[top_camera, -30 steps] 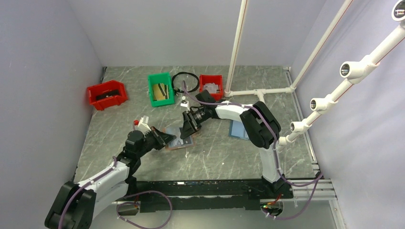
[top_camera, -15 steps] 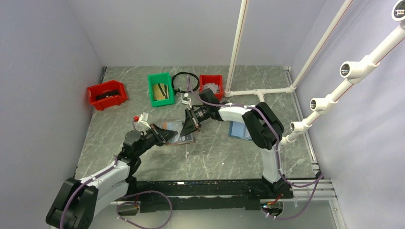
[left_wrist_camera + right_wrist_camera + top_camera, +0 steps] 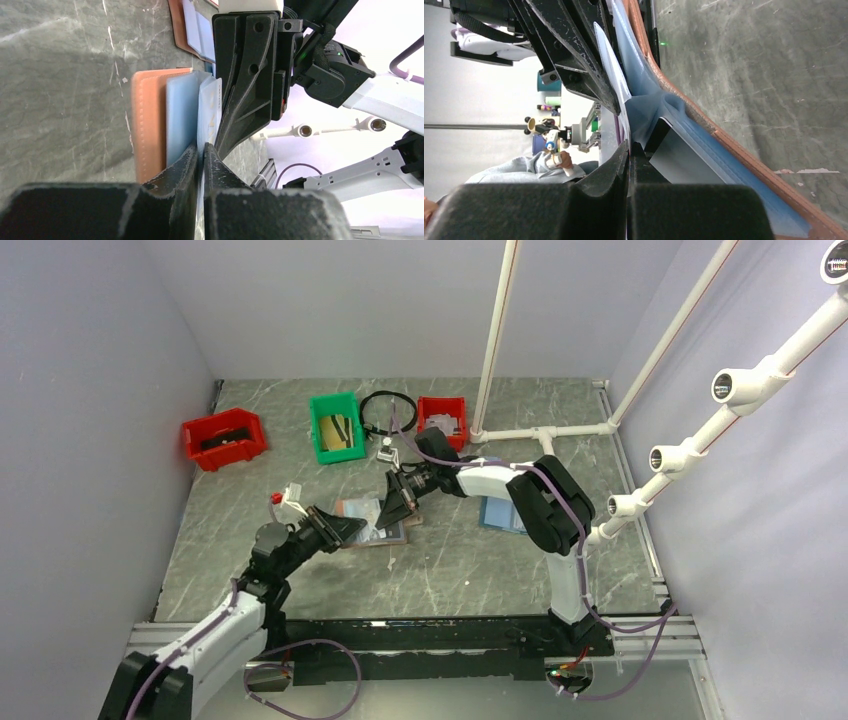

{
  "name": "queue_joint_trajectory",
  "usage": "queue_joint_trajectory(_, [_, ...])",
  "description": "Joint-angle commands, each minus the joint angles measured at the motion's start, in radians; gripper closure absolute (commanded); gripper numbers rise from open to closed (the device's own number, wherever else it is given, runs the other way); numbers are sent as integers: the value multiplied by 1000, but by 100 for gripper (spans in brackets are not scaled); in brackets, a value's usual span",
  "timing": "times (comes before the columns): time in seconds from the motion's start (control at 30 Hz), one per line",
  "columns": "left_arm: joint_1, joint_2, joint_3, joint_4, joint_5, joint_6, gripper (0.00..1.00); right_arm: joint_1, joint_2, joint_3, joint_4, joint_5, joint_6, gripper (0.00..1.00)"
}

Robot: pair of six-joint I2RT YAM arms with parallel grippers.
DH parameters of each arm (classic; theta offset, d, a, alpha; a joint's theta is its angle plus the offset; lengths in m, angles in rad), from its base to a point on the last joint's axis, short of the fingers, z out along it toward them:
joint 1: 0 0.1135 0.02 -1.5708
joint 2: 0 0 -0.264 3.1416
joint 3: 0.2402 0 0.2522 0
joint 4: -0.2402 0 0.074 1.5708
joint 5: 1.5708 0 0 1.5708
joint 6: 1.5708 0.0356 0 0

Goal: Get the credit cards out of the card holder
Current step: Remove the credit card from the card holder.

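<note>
Over the last second the card holder [image 3: 362,508] has slid a little way across the table [image 3: 450,570], away from the arm bases. Both claws have gone with it: the left claw [image 3: 352,528] reaches in from the near left with its arm stretched out higher than before, and the right claw [image 3: 388,515] stays on the holder's far right side. No card lies loose beside the holder, so I judge that the pull is dragging the whole wallet rather than freeing anything, and that the task is already under way. The overhead view gives only this layout, with the two claws nearly touching over the open holder. The left wrist view shows much more: the reddish-brown cover [image 3: 150,125] lies flat, the pale blue pages are fanned up from it, and the left claw's fingers are pressed together on the edge of a pale leaf [image 3: 210,107]. The right claw's tip meets that same leaf just beside them. The right wrist view shows the right claw likewise closed on the thin leaf. It alone shows a dark grey card [image 3: 679,160] seated in a blue pocket below. From neither wrist view can I tell whether the pinched leaf is a card or a pocket page.
</note>
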Motion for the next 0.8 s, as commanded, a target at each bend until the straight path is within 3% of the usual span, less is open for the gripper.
queue_joint_trajectory(0.0, [26, -91, -14, -21, -38, -22, 89, -14, -39, -14, 11, -14, -35, 100])
queue_joint_trajectory(0.1, [36, -129, -34, -21, -36, -33, 90, -17, -36, -19, 16, -21, -35, 100])
queue_joint_trajectory(0.27, [54, -146, -55, 10, -11, -42, 100, -18, -33, -29, 38, -32, -22, 100])
queue_joint_trajectory(0.77, [104, -88, -95, 152, 61, -80, 100, -24, -26, -55, 46, -80, -71, 100])
